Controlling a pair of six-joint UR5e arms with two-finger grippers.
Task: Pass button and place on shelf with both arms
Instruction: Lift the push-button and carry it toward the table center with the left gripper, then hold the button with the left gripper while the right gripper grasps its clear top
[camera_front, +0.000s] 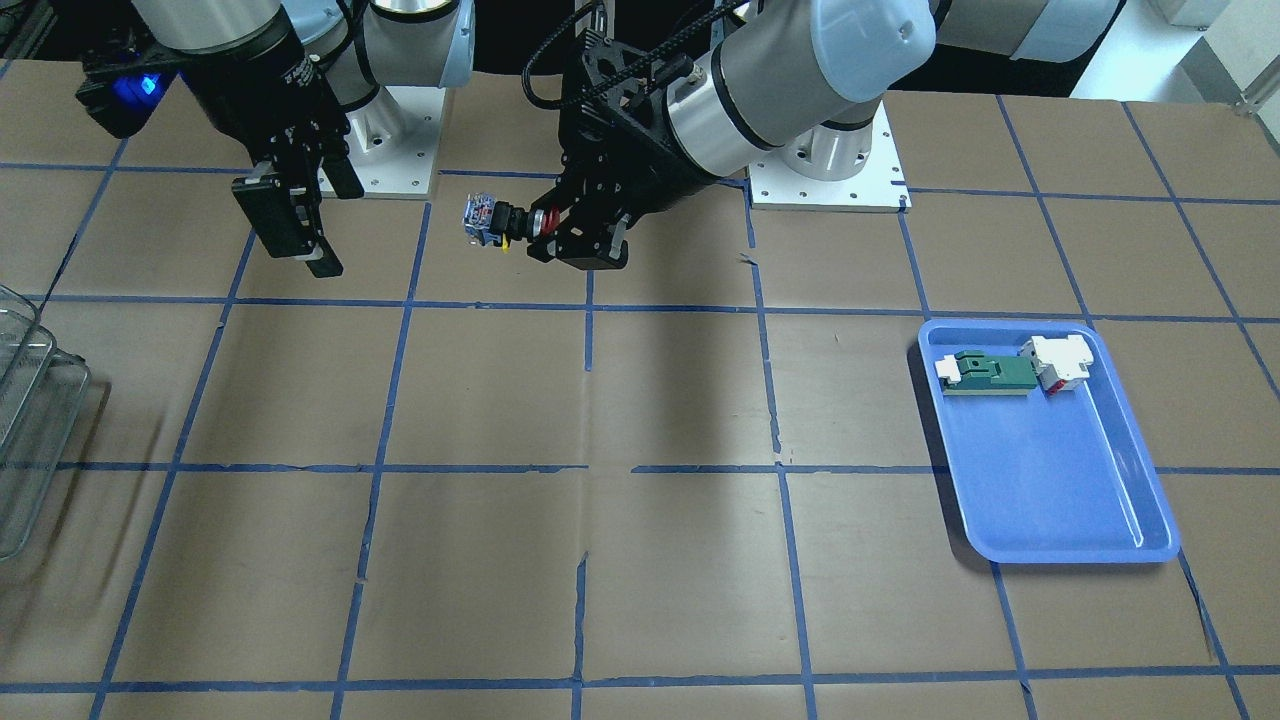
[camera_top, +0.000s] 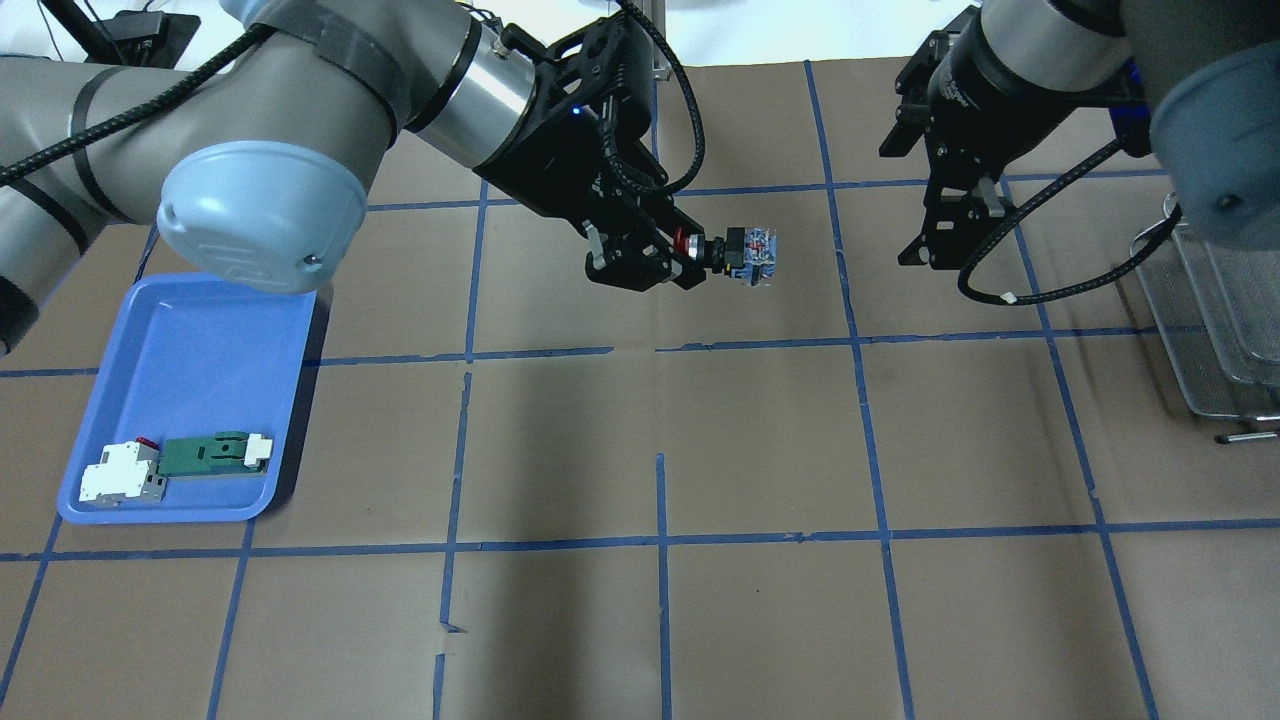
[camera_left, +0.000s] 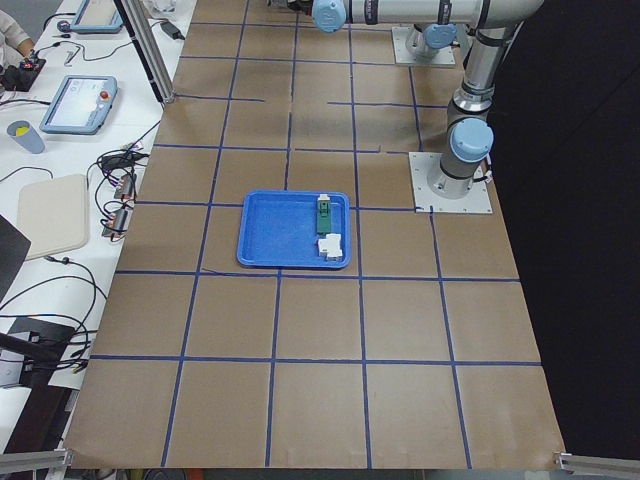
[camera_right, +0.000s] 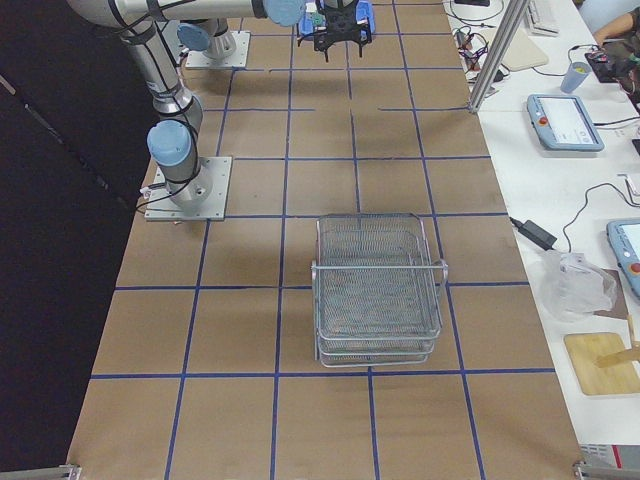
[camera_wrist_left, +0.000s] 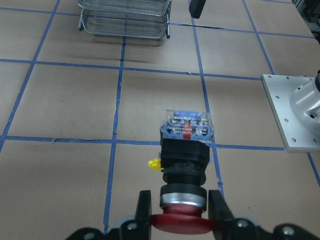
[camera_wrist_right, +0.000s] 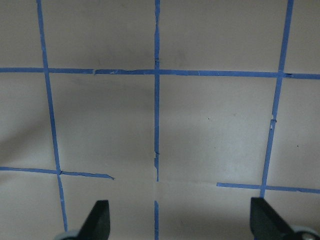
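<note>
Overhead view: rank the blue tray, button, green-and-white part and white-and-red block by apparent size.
1. Blue tray, clearly largest.
2. Green-and-white part, white-and-red block and button: look alike; the button hangs above the table, nearer the camera, so no firm order.

Blue tray (camera_front: 1050, 480), wire shelf (camera_right: 378, 292) on table (camera_front: 680, 560)

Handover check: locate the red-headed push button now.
Overhead view, upper centre: the red-headed black push button is clamped in the black left claw, left of the open right claw.
</note>
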